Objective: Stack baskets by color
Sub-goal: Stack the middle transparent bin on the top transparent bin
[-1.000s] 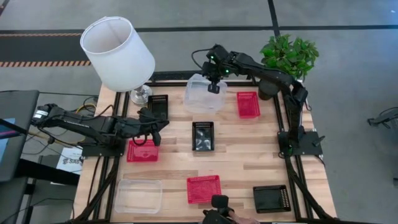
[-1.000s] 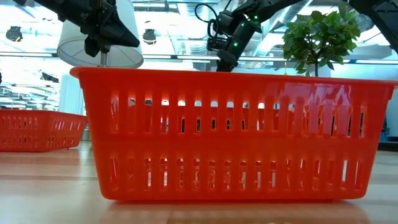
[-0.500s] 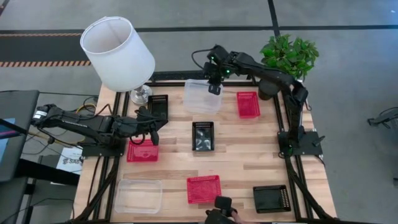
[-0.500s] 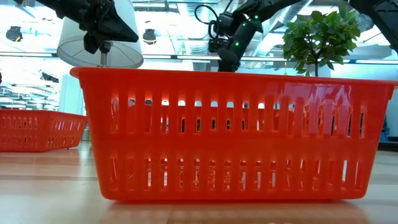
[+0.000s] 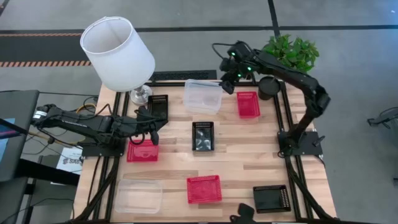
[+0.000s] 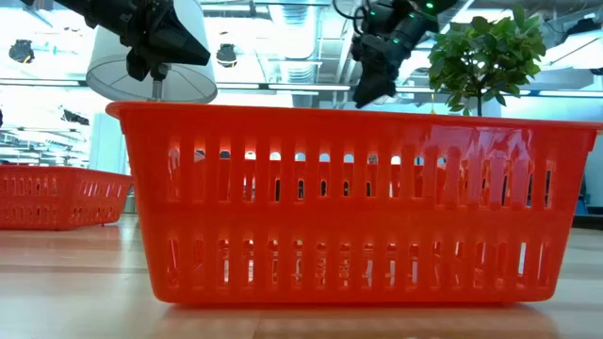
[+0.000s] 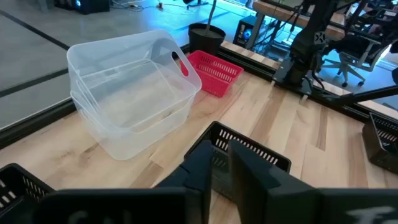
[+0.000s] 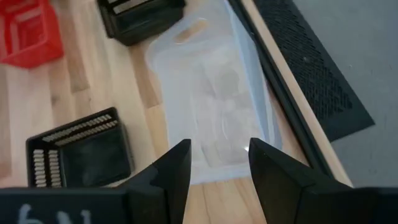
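Around the black basket at table centre [image 5: 203, 135], taken as landmark, items run left to right.

- Left gripper [image 5: 149, 127]: left of the landmark, at the far edge of a red basket [image 5: 142, 150]. Fingers nearly closed, a thin gap only, nothing held.
- Second black basket [image 5: 157, 106]: up and left of the landmark, by the lamp [image 5: 118, 52].
- Single clear basket [image 5: 138, 195]: near-left of the landmark, alone.
- Red basket [image 5: 204, 188]: directly nearer than the landmark, alone.
- Clear stack [image 5: 203, 95]: directly beyond the landmark; the left wrist view shows two clear baskets nested.
- Right gripper [image 5: 229, 83]: just right of the clear stack, raised. Fingers apart, empty.
- Third red basket [image 5: 247, 104]: up and right of the landmark, right beside the plant [image 5: 288, 53].
- Third black basket [image 5: 271, 198]: near-right of the landmark, alone.

Progress, judged: two clear baskets stacked; the third clear basket, all red and all black remain.

Change: a second ago the right gripper stood over the clear stack with fingers closer together; it has since opened and moved off to the right. The left gripper has barely shifted.
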Controlling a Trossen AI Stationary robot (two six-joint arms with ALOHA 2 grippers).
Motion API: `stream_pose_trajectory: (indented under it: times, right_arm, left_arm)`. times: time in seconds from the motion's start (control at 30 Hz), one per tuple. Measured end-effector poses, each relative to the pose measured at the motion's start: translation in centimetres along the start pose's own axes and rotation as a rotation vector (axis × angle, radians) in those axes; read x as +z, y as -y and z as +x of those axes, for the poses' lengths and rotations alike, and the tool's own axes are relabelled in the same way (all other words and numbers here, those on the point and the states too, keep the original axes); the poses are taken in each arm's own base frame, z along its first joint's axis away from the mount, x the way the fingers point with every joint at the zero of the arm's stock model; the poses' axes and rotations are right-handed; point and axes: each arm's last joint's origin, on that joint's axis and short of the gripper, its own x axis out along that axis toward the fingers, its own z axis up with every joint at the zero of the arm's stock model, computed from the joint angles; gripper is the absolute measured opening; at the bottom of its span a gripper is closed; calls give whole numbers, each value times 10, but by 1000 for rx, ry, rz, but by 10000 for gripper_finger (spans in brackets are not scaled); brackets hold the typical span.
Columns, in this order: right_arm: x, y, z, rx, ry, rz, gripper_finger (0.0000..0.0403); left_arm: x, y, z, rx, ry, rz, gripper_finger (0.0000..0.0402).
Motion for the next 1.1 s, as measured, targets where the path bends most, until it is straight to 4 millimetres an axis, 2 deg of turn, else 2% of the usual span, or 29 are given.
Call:
stream_pose_trajectory:
  times: [0.13, 0.27, 0.43, 0.63, 0.9, 1.1]
  right_arm:
    - [-20, -4, -1, -13, 87, 62, 173]
    - [-29, -14, 5, -1, 158, 40, 168]
    - [-25, -25, 18, 14, 213, -20, 168]
    - [-17, -26, 32, -107, 244, -114, 196]
    - [-13, -22, 54, -120, 139, -194, 266]
    - [-12, -12, 77, -208, 64, -285, 275]
  left_arm:
    - [0, 0, 0, 16, 7, 1, 75]
    - [1, -2, 0, 69, 32, 1, 103]
    - [1, -3, 0, 110, 52, 1, 131]
    - [1, -3, 0, 107, 51, -3, 155]
    - [1, -2, 0, 79, 38, -10, 169]
    - [1, -2, 0, 77, 37, -11, 170]
